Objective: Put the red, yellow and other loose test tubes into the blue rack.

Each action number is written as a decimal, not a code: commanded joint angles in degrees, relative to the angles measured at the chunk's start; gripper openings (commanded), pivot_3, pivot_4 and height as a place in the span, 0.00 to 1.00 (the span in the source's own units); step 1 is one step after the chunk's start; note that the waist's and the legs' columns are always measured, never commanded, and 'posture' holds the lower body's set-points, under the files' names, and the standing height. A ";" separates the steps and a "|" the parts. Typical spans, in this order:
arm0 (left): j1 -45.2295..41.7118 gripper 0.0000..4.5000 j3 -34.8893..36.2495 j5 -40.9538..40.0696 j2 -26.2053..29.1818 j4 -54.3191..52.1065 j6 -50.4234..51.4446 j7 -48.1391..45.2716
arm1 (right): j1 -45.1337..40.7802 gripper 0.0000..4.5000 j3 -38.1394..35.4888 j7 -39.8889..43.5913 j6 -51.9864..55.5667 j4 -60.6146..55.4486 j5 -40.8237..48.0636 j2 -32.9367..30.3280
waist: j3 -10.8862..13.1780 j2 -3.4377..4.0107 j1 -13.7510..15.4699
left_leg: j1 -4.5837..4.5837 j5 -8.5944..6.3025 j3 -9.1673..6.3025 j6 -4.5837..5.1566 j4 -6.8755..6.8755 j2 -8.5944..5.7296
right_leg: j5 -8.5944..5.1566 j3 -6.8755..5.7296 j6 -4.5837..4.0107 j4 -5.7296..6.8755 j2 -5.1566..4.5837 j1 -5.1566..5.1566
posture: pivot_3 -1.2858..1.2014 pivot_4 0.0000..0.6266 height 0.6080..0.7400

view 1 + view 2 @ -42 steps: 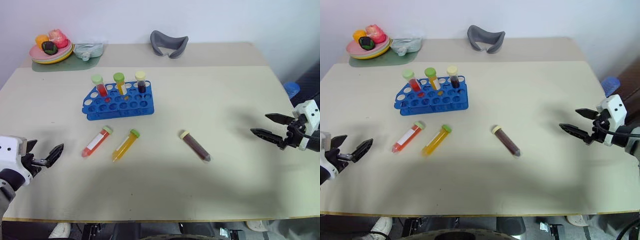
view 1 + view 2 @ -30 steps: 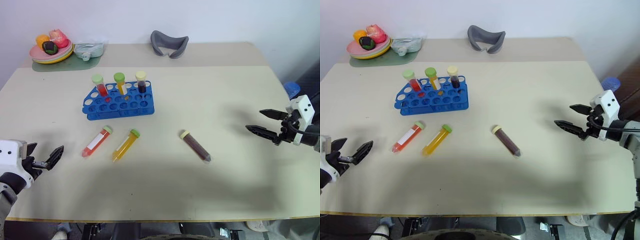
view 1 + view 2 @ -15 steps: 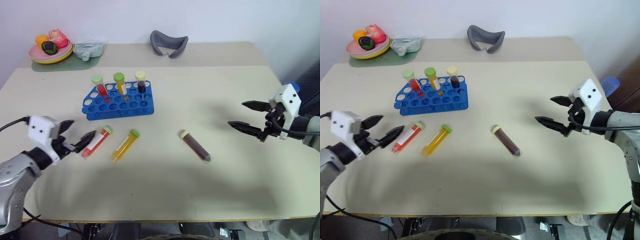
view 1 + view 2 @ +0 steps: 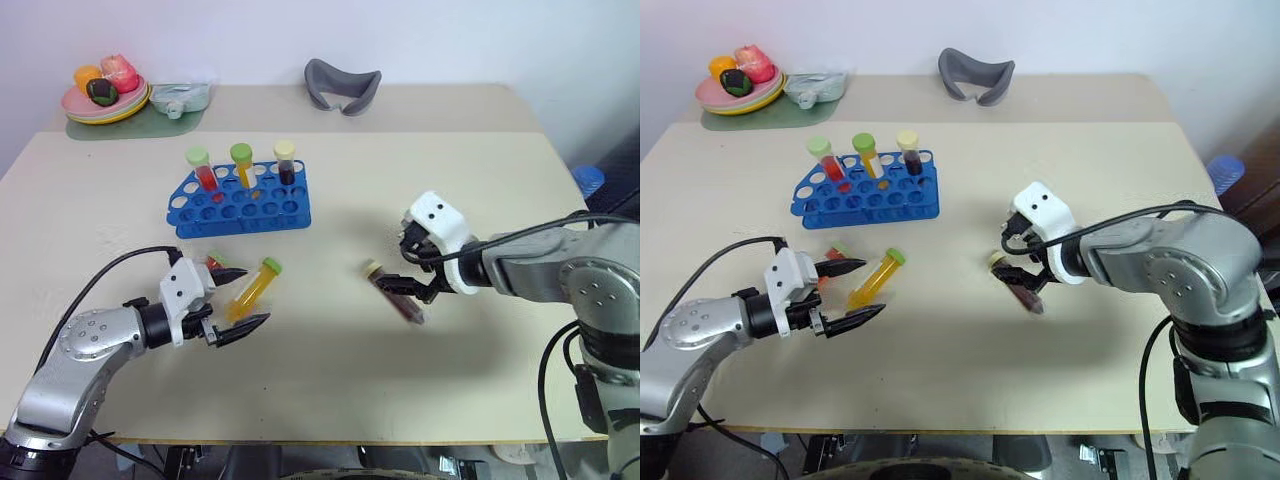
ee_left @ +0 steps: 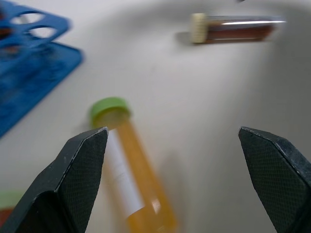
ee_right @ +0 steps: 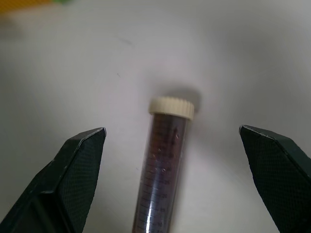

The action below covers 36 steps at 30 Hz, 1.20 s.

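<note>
I have the left gripper spread wide, low over the table, with the yellow-orange tube lying between its two fingers; from the left wrist the green cap sits just beside one finger, and nothing is pinched. The red tube lies on the table just left of it, mostly hidden behind the gripper (I see little more than its pale cap and a bit of red).

My right gripper is also spread, pointing down over the dark brown tube, which lies flat between the fingers with its cream cap toward the far side; the fingers stand apart from it on both sides.

The blue rack sits farther back and left of centre, with three capped tubes standing upright in its far row.

The table is pale beige. At its far left corner is a plate of toy food on a green mat, with a pale bundle beside it, and a grey curved object lies far centre against a white wall.
</note>
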 commanded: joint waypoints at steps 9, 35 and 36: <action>0.78 0.97 -1.92 1.09 -1.34 -3.86 -1.45 1.39 | -9.72 1.00 10.57 -34.06 -0.07 17.82 29.56 1.26 | 0.00 0.00 -0.26 | -0.09 0.00 0.00 0.02 0.06 0.01 | 0.00 0.01 0.00 0.04 0.02 -0.07 | 0.52 0.24 1.00; 1.42 1.00 -2.98 1.21 -1.66 -4.10 -2.49 2.03 | -12.51 0.39 28.58 -62.37 -17.98 20.86 50.50 -1.74 | -0.01 0.01 -0.22 | -0.57 0.00 -0.08 0.02 0.18 0.01 | 0.01 -0.03 0.00 0.16 0.03 -0.54 | 0.52 0.24 1.00; 1.43 1.00 -2.94 1.21 -1.63 -4.05 -2.56 2.00 | -12.47 0.39 28.55 -62.64 -18.15 20.86 50.50 -1.70 | -0.01 0.01 -0.23 | -0.57 0.00 -0.08 0.02 0.18 0.02 | 0.01 -0.03 0.00 0.17 0.03 -0.54 | 0.52 0.24 1.00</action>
